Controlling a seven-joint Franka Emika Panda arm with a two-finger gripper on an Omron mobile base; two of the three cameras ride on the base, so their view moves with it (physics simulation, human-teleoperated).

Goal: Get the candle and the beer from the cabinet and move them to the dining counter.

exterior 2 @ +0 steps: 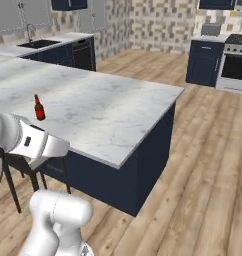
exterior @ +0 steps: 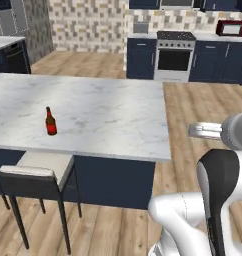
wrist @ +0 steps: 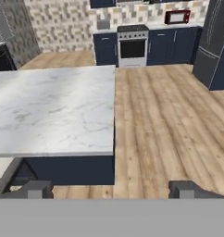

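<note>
The kitchen had a wood-plank floor, a beige tile backsplash, and a stove [exterior: 175, 55] set among navy cabinets at the far wall, with a red microwave [exterior: 231, 28] to its right. The dining counter [exterior: 108, 117] ran wide across the foreground, a cushioned stool [exterior: 35, 172] tucked at its near edge. The beer [exterior: 51, 122] stood upright on the marble, well in from the near edge, so that half of the job looked done. No candle could be made out on the slab, so fetching it from the cabinet appeared to remain. The gripper [wrist: 111, 189] hung near the counter's corner, jaws spread wide and carrying nothing.
</note>
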